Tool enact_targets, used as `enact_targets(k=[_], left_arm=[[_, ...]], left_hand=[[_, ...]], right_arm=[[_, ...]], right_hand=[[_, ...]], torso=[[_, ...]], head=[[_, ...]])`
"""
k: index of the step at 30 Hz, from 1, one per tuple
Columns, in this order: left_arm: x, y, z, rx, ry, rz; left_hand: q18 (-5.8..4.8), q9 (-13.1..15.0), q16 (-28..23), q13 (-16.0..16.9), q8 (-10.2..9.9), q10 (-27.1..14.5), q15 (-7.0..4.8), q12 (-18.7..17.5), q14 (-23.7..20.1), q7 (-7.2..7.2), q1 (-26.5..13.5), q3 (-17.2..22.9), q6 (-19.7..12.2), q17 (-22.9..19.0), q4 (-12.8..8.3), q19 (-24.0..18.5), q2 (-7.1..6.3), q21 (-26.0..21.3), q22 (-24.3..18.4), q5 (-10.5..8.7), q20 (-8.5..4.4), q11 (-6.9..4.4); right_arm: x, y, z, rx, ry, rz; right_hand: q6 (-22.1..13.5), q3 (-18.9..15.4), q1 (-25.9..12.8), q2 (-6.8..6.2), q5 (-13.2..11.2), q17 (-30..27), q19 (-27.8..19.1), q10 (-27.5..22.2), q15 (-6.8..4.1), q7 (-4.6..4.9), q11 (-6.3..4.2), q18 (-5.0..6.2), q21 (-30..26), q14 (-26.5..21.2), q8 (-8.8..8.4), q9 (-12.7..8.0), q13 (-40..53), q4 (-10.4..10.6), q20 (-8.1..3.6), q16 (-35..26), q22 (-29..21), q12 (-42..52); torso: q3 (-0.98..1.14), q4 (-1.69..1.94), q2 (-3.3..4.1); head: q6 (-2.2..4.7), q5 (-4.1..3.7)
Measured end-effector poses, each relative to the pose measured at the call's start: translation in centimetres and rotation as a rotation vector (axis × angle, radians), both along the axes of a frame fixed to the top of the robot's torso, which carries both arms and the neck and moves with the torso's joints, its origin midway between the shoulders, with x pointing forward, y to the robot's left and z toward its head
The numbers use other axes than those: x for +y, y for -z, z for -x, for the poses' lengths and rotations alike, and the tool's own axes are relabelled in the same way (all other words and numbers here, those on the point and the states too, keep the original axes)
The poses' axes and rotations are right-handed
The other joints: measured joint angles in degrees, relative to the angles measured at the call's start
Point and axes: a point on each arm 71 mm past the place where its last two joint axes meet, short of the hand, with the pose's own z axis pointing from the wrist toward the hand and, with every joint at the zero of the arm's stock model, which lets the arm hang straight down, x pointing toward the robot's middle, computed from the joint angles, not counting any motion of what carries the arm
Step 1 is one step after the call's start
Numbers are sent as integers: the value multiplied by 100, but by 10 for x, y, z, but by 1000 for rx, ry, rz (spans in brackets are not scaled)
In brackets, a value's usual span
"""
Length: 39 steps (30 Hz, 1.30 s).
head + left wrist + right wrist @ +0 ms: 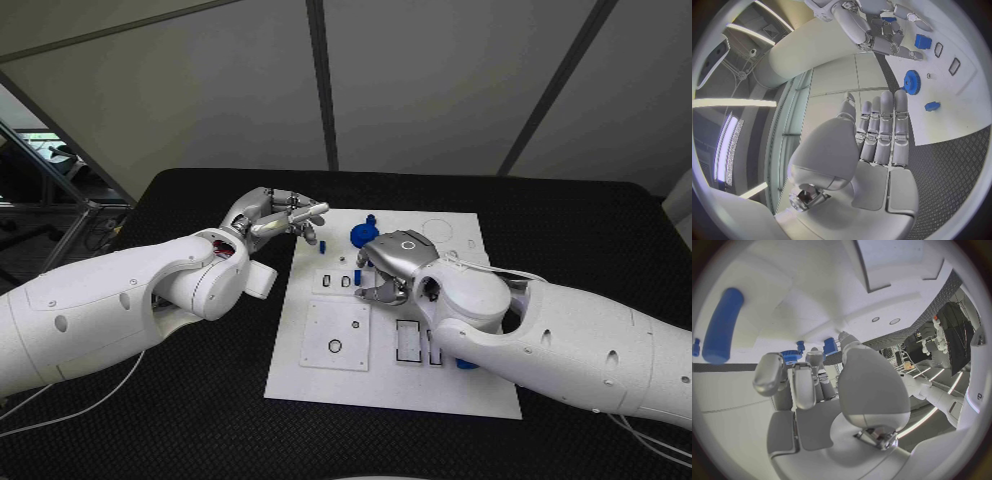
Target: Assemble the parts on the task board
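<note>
Left hand (277, 217) hangs over the task board's (476, 385) far left corner – fingers straight, holding nothing. Right hand (389, 262) sits mid-board by the blue gear (365, 233) – fingers curled, can't tell what's in there.

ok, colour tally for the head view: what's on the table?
Blue parts: 5 (gear, peg, two blocks, edge piece)
White task board: 1
Silver: 2 (left robot hand, right robot hand)
Total: 8

Pale wall panels (433, 80) with dark seams rise behind the black table (577, 220).
</note>
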Motion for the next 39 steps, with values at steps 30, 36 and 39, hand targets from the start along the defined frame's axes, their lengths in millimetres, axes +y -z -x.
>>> enact_targets(k=[30, 36, 39], left_arm=[[-5, 11, -6, 90, 102, -180], [-16, 9, -15, 169, 203, -382], [-20, 8, -22, 196, 237, -494]], left_hand=[[-1, -126, 1303, 387, -201, 486, -195, 655, 1290, -86, -701, 52, -99, 1087, 443, 692, 211, 490, 273, 468, -177, -179], [-427, 19, 2953, 1352, 93, 466, -314, 1828, 2122, -209, -1025, -206, -38, 3289, 859, 1585, 135, 1682, 1813, 469, -319, -304], [-449, 205, 3798, 2586, 363, 798, -413, 3090, 2378, -313, -1025, -269, 66, 4349, 951, 2077, 135, 2362, 2732, 439, -392, -422]], right_arm=[[-84, -33, 8, 36, -108, -339], [-127, -32, -4, 207, -47, -485], [-147, -33, -12, 276, -1, -576]], right_hand=[[111, 105, 1047, 612, 379, -529, -417, -246, 0, -36, -54, 105, -578, 0, 317, -15, -460, -101, -38, -608, -858, -295], [354, 361, 1295, 652, 77, -2785, -1581, -1007, -31, -75, -73, 539, -2279, -817, 333, -75, -1788, -116, -53, -2917, -3072, -1761], [455, 601, 1430, 602, -44, -3700, -2027, -1059, 51, -55, 4, 538, -3052, -1412, 333, -109, -2627, -101, 14, -4305, -3639, -2825]], torso=[[13, -35, -99], [49, -68, -220], [65, -85, -283]], head=[[140, -62], [112, -65], [94, -67]])
